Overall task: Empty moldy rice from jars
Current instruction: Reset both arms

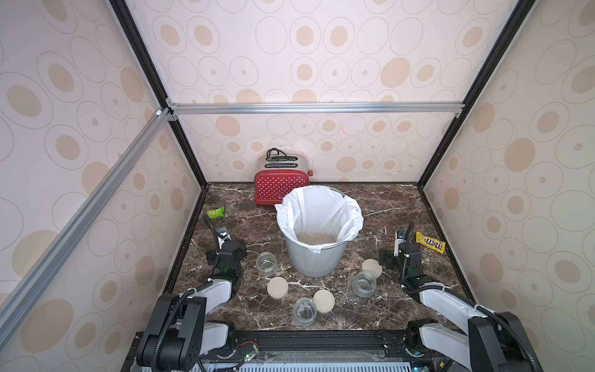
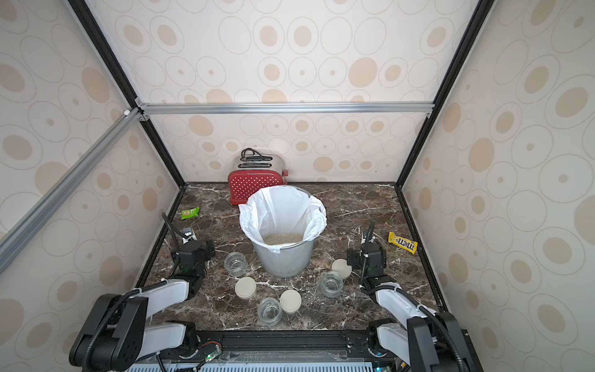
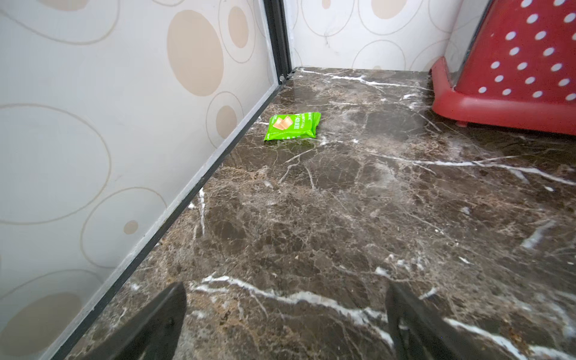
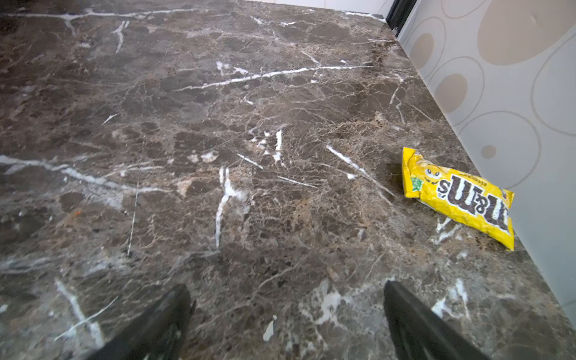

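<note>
Standing lidless near the bin [image 1: 317, 261] that holds the moldy rice [image 1: 316, 238], three jars [image 1: 266, 264] sit empty; the left gripper [image 3: 285, 286] and right gripper [image 4: 286, 285] hang spread, gripping nothing.

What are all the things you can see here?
jars: three, clear, open, look empty, in front of the bin
lids: three, cream, on the table near the jars
bin: one, grey with white liner, table's middle
rice: one heap, pale, inside the bin
toaster: one, red with white dots, behind the bin
packet: one, green, near the left wall
candy bag: one, yellow, by the right wall
table: one, brown marble, under everything
left gripper: one, black, open and empty, over bare table
right gripper: one, black, open and empty, over bare table
</note>
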Controlling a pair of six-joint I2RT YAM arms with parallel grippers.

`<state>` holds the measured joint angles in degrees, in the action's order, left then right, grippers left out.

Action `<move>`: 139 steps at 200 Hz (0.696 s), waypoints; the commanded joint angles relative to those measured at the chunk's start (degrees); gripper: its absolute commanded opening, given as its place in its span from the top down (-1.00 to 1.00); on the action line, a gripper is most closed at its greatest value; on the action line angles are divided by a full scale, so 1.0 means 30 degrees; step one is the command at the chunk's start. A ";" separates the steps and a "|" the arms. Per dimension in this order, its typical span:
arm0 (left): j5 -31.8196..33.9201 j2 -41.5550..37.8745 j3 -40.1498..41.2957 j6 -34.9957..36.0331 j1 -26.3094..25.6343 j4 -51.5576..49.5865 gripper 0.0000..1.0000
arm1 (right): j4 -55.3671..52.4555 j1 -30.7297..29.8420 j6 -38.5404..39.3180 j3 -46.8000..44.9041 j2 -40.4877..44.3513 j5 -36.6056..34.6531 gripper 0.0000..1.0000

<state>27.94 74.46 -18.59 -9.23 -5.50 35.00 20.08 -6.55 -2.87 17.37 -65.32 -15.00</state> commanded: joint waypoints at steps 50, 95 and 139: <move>-0.0381 0.3729 -0.0502 0.2498 0.0309 0.6672 -0.98 | 0.4952 0.1606 -0.0745 0.1980 -0.3900 0.2629 -0.98; -0.1462 0.5090 -0.0243 0.1868 0.1242 0.8482 -0.98 | 0.7054 0.1769 -0.0294 0.1272 -0.4223 0.2132 -0.98; -0.1935 0.4636 -0.1474 0.1659 0.1334 0.5203 -0.98 | 1.0404 0.1790 0.0001 0.0859 -0.7161 0.2307 -0.97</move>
<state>23.24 88.09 -20.25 -4.03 -2.02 51.92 49.47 -1.48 -4.08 19.59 -86.61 -8.86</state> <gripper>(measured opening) 0.990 0.987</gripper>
